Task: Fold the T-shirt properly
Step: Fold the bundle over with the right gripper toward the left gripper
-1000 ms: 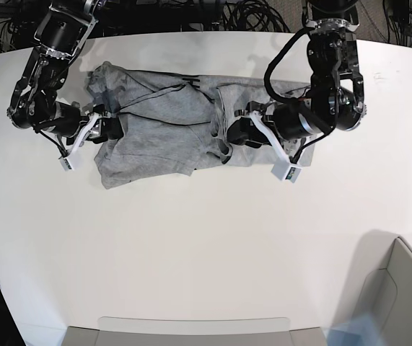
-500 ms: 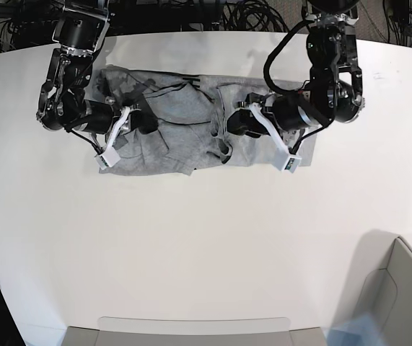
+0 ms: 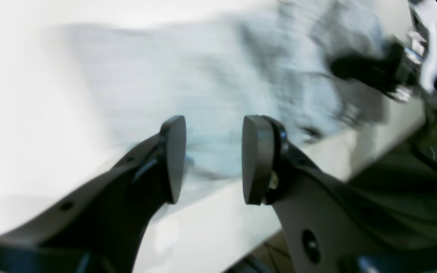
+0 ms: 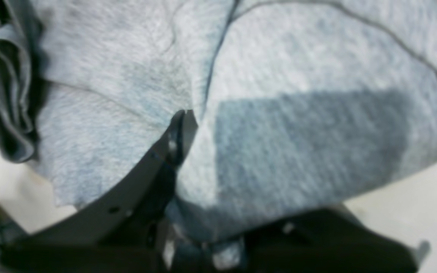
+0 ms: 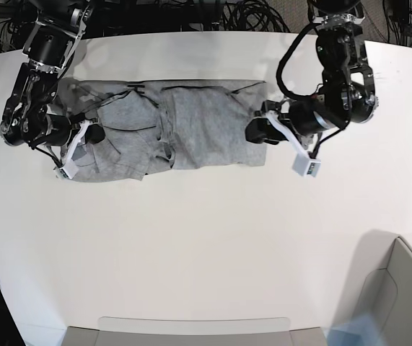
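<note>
Shirt (image 5: 209,126) on desk (image 5: 213,245), part-folded — right gripper (image 5: 99,134) clamped on its bunched cloth, a flap raised. Left gripper (image 3: 214,159) open above the shirt's other end — fingers well parted.

Black arms (image 5: 343,79) with white trim.

A white table (image 5: 213,245) fills the scene. Black cables (image 5: 255,16) lie tangled along its far side, with more at the far left and far right. At the near right stands a pale grey bin (image 5: 400,295), a soft shadow (image 5: 361,270) to its left. A grey panel (image 5: 195,328) sits at the near edge, mid-scene, partly cut off.
</note>
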`<state>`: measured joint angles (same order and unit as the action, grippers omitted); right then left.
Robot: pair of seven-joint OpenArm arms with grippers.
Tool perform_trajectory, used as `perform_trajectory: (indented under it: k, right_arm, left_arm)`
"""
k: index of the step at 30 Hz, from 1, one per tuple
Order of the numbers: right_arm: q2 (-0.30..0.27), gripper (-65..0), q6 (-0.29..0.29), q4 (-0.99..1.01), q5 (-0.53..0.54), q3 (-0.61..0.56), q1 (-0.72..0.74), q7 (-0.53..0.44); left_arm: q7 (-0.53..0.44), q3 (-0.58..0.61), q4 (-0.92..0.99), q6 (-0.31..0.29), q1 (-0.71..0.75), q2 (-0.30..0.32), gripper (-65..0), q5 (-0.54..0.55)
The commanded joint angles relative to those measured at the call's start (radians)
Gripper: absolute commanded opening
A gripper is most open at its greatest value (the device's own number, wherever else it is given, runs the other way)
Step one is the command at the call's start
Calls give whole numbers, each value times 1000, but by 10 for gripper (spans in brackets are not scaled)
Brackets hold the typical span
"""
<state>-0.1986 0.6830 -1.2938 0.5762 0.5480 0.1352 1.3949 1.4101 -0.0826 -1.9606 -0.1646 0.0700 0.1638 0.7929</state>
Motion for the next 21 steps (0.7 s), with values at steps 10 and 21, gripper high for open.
perform_trajectory:
  k: [10, 21]
  right_arm:
    - [-28, -650, -84, -261, 17, -151, 62, 1]
    - [-5, -650, -695, -507, 17, -662, 33, -4]
  left_arm:
    - [-14, -42, -16, -2, -8, 70, -397, 18]
    - [-14, -42, -15, -2, -8, 96, -397, 16]
